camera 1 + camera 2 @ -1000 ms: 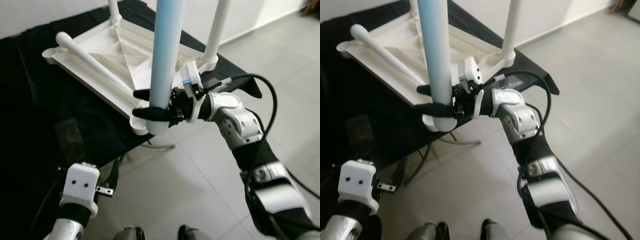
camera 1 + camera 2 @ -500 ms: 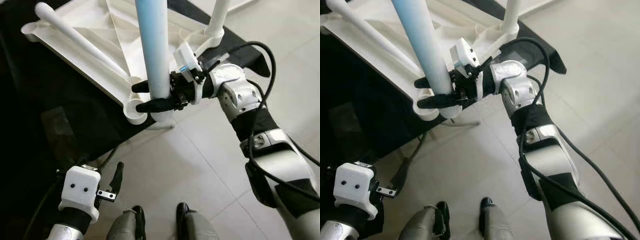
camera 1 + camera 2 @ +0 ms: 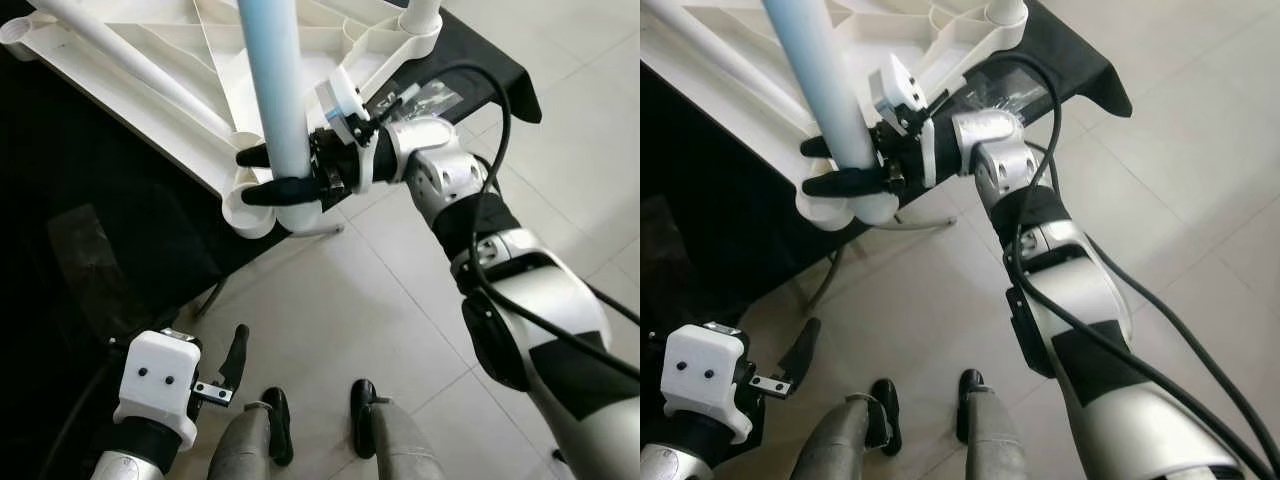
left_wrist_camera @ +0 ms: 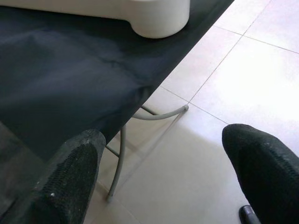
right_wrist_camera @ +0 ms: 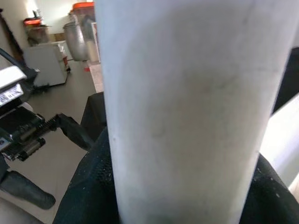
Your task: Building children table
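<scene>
One leg in hand: right gripper jaws clamped on pale blue leg.
Change: leg foot now nearer tabletop corner socket.
Meaning: seating looks close.
Left gripper: jaws apart, idle.

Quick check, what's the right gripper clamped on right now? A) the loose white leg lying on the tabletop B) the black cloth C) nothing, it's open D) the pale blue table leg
D: the right gripper has its two black fingers closed around the pale blue table leg just above the corner socket of the upturned white tabletop.
</scene>
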You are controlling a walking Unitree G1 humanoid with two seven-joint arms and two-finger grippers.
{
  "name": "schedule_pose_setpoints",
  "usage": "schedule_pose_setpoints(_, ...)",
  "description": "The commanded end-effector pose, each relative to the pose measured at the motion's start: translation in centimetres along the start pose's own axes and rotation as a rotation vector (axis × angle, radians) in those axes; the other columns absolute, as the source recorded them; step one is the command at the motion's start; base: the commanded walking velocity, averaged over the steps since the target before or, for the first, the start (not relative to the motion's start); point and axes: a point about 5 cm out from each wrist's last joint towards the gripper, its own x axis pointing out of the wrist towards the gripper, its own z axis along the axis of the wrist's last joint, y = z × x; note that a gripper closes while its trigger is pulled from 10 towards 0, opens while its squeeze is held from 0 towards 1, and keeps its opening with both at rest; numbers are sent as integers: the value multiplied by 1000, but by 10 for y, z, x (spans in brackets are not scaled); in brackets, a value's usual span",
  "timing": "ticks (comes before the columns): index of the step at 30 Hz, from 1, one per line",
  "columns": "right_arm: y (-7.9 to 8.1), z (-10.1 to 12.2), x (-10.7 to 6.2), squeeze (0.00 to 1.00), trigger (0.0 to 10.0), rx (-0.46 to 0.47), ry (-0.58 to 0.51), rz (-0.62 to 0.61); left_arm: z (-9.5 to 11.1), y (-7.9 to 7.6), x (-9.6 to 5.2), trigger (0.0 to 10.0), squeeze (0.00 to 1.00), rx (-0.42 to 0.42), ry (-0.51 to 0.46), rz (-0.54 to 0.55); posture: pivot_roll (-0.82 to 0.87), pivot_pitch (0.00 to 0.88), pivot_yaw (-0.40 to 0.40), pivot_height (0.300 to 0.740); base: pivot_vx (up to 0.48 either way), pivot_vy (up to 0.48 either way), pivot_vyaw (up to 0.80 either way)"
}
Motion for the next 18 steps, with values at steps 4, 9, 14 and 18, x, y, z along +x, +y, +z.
schedule_pose_setpoints(4,-3,24,11,0,10000,-92,-78,40,-6,1,-1,10000,0,16,41,3,46,453,18,740,0,0,0)
schedule_pose_setpoints(9,0,33,8,0,10000,-148,-159,-56,-9,2,4,10000,0,50,48,23,46,401,-13,740,0,0,0)
schedule_pose_setpoints(14,9,16,0,0,10000,-134,-103,-322,-13,18,15,10000,0,50,45,164,31,341,-31,740,0,0,0)
schedule_pose_setpoints(18,18,3,-6,0,10000,-134,-47,-403,-14,25,22,10000,0,41,37,222,25,315,-36,740,0,0,0)
